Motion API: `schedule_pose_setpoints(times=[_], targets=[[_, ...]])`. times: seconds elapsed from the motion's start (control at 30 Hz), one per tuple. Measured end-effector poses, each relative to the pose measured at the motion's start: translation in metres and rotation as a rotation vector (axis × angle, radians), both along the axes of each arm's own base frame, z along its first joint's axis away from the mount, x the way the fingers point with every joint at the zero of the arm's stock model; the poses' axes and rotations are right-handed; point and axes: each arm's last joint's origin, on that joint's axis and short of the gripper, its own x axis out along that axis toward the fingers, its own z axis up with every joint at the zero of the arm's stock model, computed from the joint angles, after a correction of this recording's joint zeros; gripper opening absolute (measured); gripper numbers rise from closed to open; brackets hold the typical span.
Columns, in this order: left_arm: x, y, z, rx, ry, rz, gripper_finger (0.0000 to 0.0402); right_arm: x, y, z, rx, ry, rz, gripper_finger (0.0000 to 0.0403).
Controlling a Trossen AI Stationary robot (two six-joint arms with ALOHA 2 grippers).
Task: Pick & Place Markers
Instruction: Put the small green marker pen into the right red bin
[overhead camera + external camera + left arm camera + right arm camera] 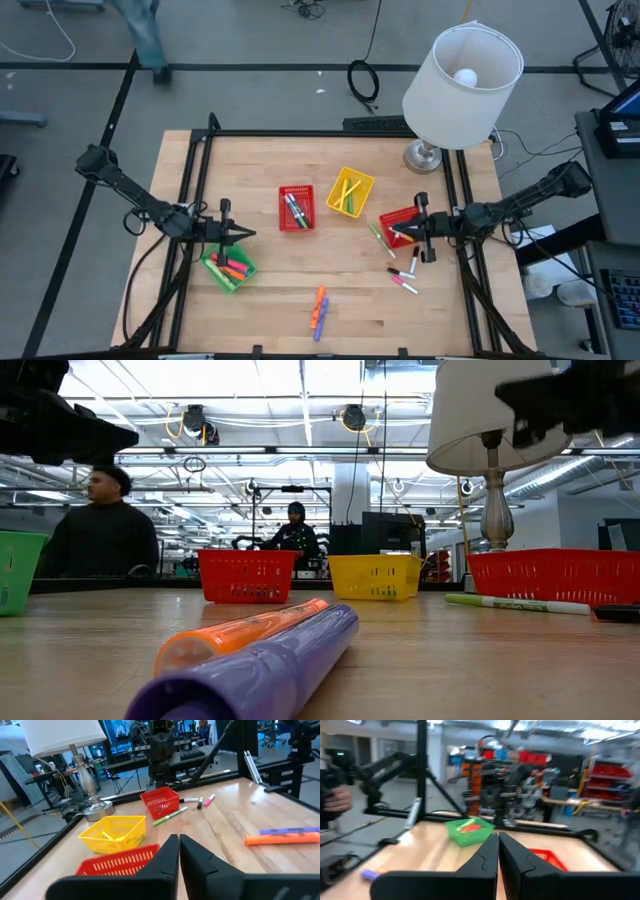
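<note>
Green basket (pixel 468 830) beyond closed right gripper (pixel 498 840)

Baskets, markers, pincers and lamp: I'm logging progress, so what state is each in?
Green basket: holds markers.
Middle red basket: holds markers.
Yellow basket: holds markers.
Orange and purple markers: loose on table.
Left pincer: shut, empty.
Right pincer: shut, empty.
Lamp: upright.

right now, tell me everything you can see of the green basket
The green basket is a small plastic mesh tub, square, with open lattice walls and a solid rim. It sits on the wooden table near the left front, turned at an angle to the table edges. Inside lie several markers, orange, pink and red ones showing. The left gripper hangs just past its far corner, fingers together, not touching it as far as the high view shows. Nothing else on the table touches it.
</note>
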Motion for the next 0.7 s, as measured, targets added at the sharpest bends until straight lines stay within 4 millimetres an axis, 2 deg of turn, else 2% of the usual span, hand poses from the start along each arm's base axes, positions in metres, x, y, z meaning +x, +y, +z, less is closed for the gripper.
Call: schedule_pose_setpoints(times=[0.1,0.2,0.37,0.5,0.7], targets=[[0.000,0.000,0.001,-0.010,-0.007,-0.001,0.0036,0.014,0.014,0.024,-0.018,0.108,0.036,0.0000],[0.000,0.000,0.001,-0.034,-0.003,-0.001,0.0045,0.033,0.032,0.047,-0.059,0.313,-0.059,0.0000],[0.000,0.000,0.000,-0.028,0.001,-0.001,0.0040,0.068,0.062,0.066,-0.127,0.602,-0.183,0.0000],[0.000,0.000,0.000,-0.027,0.000,-0.001,0.0032,0.102,0.073,0.073,-0.110,0.738,-0.259,0.0000],[0.000,0.000,0.001,-0.045,-0.009,-0.001,0.0022,0.147,0.070,0.066,-0.074,0.908,-0.351,0.0000]])
